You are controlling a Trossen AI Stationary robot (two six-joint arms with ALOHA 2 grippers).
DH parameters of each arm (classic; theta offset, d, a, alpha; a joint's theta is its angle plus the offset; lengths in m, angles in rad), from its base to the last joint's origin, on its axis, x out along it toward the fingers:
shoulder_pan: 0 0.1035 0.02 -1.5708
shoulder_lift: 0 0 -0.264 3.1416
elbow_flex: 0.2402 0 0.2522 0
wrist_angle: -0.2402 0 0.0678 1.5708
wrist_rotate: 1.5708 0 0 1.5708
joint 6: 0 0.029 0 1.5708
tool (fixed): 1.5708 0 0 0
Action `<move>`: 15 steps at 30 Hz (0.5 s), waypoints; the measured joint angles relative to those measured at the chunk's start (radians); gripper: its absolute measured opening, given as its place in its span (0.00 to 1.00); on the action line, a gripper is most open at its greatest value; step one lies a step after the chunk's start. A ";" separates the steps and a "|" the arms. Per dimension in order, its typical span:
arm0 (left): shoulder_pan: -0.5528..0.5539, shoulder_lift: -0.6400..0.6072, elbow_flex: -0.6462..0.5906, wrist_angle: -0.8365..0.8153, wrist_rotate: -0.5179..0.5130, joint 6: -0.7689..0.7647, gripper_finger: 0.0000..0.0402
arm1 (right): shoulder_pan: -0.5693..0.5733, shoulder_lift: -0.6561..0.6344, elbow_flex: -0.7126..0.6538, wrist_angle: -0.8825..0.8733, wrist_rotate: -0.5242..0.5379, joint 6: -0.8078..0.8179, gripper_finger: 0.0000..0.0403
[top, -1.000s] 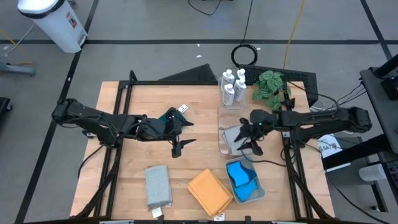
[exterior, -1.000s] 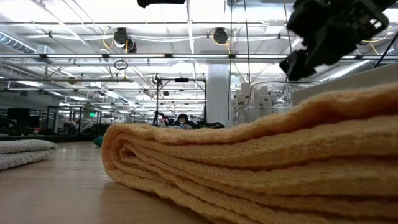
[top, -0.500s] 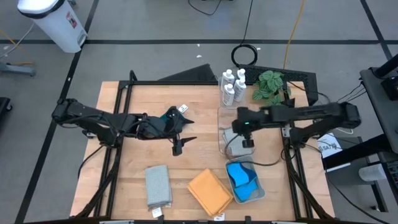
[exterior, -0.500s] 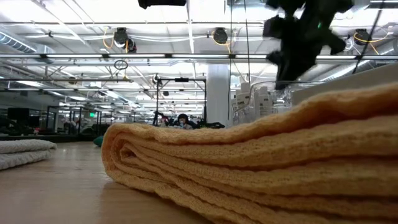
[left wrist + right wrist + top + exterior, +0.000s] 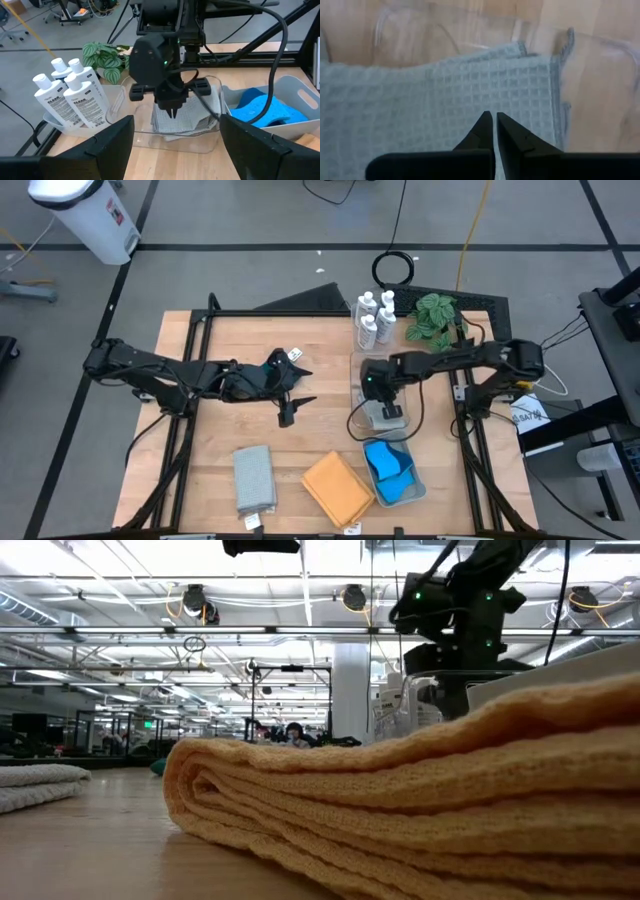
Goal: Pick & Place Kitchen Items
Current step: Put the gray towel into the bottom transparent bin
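Now the right gripper (image 5: 173, 111) hangs point-down inside the clear bin (image 5: 210, 141), its fingers (image 5: 482, 131) pressed together and empty — the grey cloth (image 5: 420, 110) lies flat just beneath their tips (contact cannot be told). Well apart over bare table, the left gripper (image 5: 290, 392) holds its fingers spread wide, gripping nothing.

bin (image 5: 357, 395): mid-right of worktop (image 5: 220, 470), a cloth (image 5: 182, 117) lying in it | right claw (image 5: 172, 111): over that cloth, perhaps touching | bottles (image 5: 372, 315): behind bin, plant (image 5: 433, 317) to their right | tray (image 5: 415, 485): before bin, sponges (image 5: 390, 465) in it | two folded cloths (image 5: 255, 478): front edge, left of tray | left claw (image 5: 290, 395): mid-worktop, left of bin
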 joint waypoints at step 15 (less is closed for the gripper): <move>0.000 0.000 0.000 -0.003 0.003 -0.013 0.73 | -0.129 0.030 -0.001 0.028 -0.007 -0.041 0.00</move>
